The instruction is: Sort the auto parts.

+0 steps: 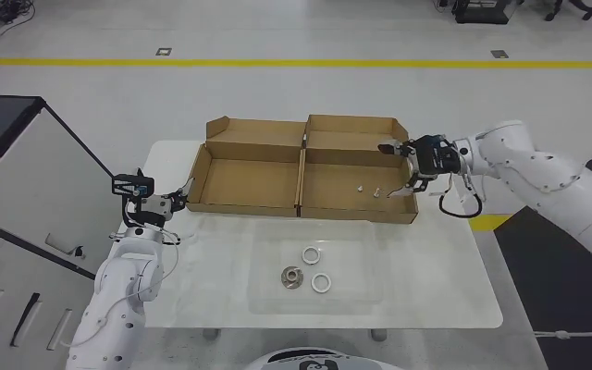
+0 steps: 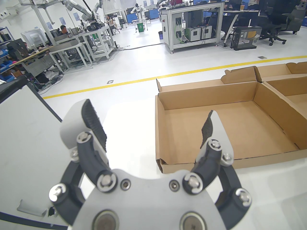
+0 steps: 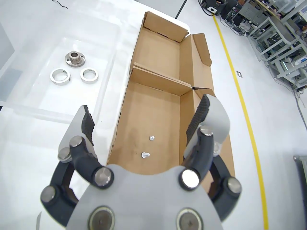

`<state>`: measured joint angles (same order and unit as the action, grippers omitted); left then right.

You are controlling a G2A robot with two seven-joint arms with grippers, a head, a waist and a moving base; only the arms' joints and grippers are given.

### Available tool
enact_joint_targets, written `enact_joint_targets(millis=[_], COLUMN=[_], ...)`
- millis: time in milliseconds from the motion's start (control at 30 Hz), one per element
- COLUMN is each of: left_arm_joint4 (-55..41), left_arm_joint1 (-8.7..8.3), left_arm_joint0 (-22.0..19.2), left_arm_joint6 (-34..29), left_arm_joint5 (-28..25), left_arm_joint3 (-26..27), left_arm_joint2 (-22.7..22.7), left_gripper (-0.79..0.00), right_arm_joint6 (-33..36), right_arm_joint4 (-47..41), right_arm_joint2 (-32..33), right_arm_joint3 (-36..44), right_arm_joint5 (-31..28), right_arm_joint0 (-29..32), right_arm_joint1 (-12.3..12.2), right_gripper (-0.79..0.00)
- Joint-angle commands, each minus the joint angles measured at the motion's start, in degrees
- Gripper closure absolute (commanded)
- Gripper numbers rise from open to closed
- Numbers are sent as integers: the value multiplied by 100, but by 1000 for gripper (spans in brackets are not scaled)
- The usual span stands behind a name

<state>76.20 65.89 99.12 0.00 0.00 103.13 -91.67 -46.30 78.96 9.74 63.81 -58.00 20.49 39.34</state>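
Two shallow cardboard boxes stand side by side at the back of the white table: the left box [image 1: 245,180] and the right box [image 1: 356,190]. Two small white parts [image 1: 368,191] lie on the right box's floor, also seen as small white parts [image 3: 145,154] from the right wrist. My right gripper [image 1: 398,169] hangs open over the right box's right end, nothing between its fingers. A clear tray [image 1: 264,287] at the front holds a grey flanged hub [image 1: 293,275] and two white rings [image 1: 312,253], [image 1: 322,282]. My left gripper [image 1: 182,195] is open beside the left box's outer wall.
A dark-framed white panel [image 1: 37,176] stands off the table's left edge. A yellow floor line [image 1: 277,63] runs behind the table. Bare tabletop lies on either side of the tray.
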Motion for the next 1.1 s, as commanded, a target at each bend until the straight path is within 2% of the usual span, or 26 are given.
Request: enact_joint_targets(millis=[0,500,667,933,1067], left_arm_joint4=[0,0,0,0,0], left_arm_joint1=[0,0,0,0,0], left_arm_joint0=[0,0,0,0,0], left_arm_joint6=[0,0,0,0,0], left_arm_joint5=[0,0,0,0,0], left_arm_joint3=[0,0,0,0,0], left_arm_joint2=[0,0,0,0,0], left_gripper=[-785,-785,-785,-785,-785], right_arm_joint6=[-1,142,-11,0,0], right_arm_joint4=[0,-61,-575,-1617,-1775], right_arm_joint2=[0,62,249,355,347], right_arm_joint3=[0,187,497,912,988], right_arm_joint5=[0,131,12,0,0], right_arm_joint0=[0,95,271,506,523], right_arm_joint1=[0,2,-60,-305,-361], right_gripper=[-785,-785,-785,-785,-785])
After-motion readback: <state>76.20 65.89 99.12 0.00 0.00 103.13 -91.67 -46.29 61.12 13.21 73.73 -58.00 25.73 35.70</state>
